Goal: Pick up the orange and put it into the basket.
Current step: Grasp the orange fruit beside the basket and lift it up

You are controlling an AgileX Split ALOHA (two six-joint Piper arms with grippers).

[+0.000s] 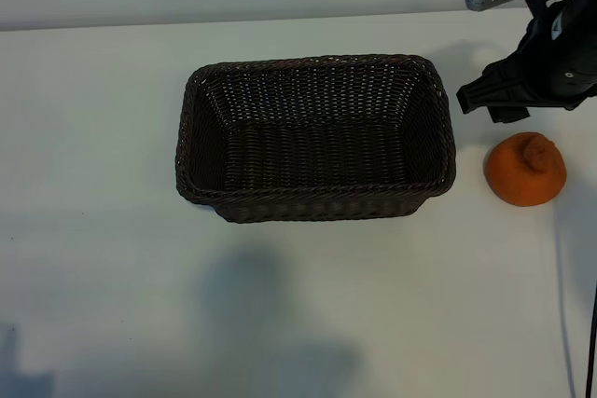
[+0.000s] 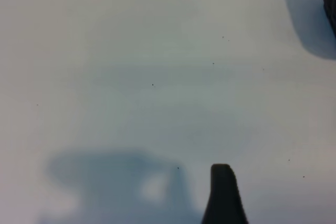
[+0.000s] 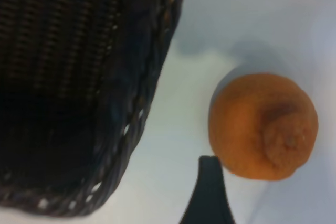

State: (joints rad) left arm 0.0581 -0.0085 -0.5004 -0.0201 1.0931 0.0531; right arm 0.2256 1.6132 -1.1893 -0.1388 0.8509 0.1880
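The orange (image 1: 525,171) rests on the table (image 1: 93,137) just beside the empty basket (image 1: 317,202). The right end effector (image 1: 504,100) hovers near it, wide open and empty. Centre the fingers astride the fruit, descend, then close gently.

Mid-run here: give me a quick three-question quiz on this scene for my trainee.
1. True or false: the orange already lies inside the basket.
2. Which gripper hangs near the orange? A) left B) right
3. Fill in: the orange's stem bump points ___.

Key: 1. False; it sits on the table beside the basket. 2. B, the right gripper, open. 3. Up.
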